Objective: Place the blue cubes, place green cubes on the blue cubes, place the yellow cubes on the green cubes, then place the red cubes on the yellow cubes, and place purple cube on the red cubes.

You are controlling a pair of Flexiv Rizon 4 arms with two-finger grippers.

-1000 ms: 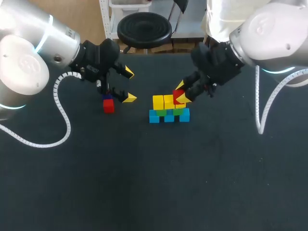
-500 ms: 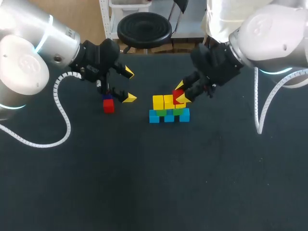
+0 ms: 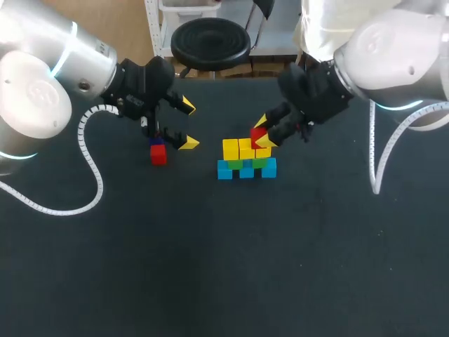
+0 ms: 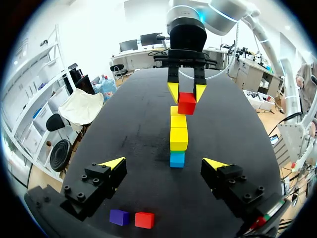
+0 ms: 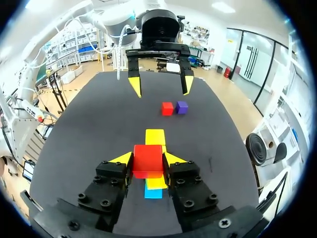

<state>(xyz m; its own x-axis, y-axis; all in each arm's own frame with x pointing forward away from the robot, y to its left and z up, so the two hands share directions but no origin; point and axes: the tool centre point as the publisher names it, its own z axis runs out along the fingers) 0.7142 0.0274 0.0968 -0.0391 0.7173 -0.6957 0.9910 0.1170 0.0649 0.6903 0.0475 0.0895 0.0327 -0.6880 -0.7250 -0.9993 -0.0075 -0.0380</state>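
A block pile stands mid-table: a row of blue cubes (image 3: 246,171), green cubes (image 3: 235,164) on them, yellow cubes (image 3: 238,149) on top. My right gripper (image 3: 261,133) is shut on a red cube (image 3: 258,134) just above the pile's right end; the right wrist view shows this red cube (image 5: 148,163) squeezed between both fingers, over the yellow cubes (image 5: 155,136). To the left, my left gripper (image 3: 186,125) hangs open and empty beside a loose red cube (image 3: 158,154) and a purple cube (image 3: 156,142). Under the left gripper (image 4: 164,163) lie the loose red cube (image 4: 144,219) and purple cube (image 4: 119,217).
The black table top (image 3: 210,267) stretches wide in front of the pile. The left arm's white coiled cable (image 3: 88,151) hangs over the table's left part. The right arm's cable (image 3: 382,161) hangs at the right.
My right gripper has shifted slightly with the red cube in it. The left arm and the loose cubes have not moved.
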